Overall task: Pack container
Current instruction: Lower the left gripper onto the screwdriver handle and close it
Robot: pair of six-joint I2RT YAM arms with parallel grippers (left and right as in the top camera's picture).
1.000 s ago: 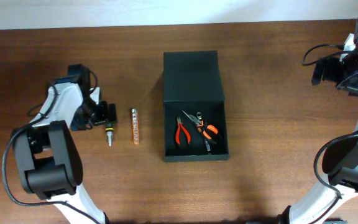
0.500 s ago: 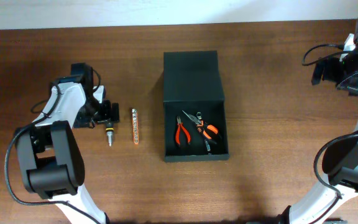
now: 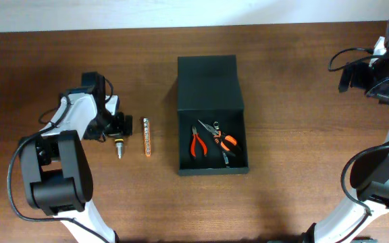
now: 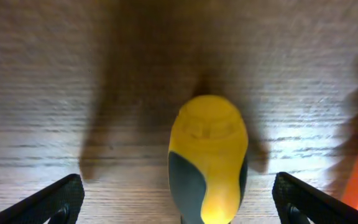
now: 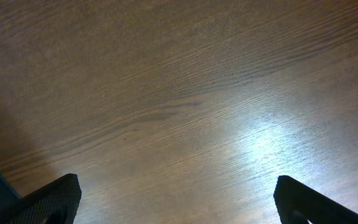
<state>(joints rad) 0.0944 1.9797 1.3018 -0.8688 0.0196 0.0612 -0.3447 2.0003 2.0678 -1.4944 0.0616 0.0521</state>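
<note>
Container (image 3: 208, 84) open, orange pliers (image 3: 196, 143) inside, left pincer (image 4: 182, 199) apart astride yellow screwdriver handle (image 4: 207, 155), right pincer (image 5: 179, 202) apart.

Left hand (image 3: 117, 125) hangs low, spread wide; right hand (image 3: 354, 76), held far to the right, is spread wide too.

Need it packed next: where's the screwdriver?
Overhead: on the table left of the container, the screwdriver lies at the left gripper, beside the orange strip.
</note>
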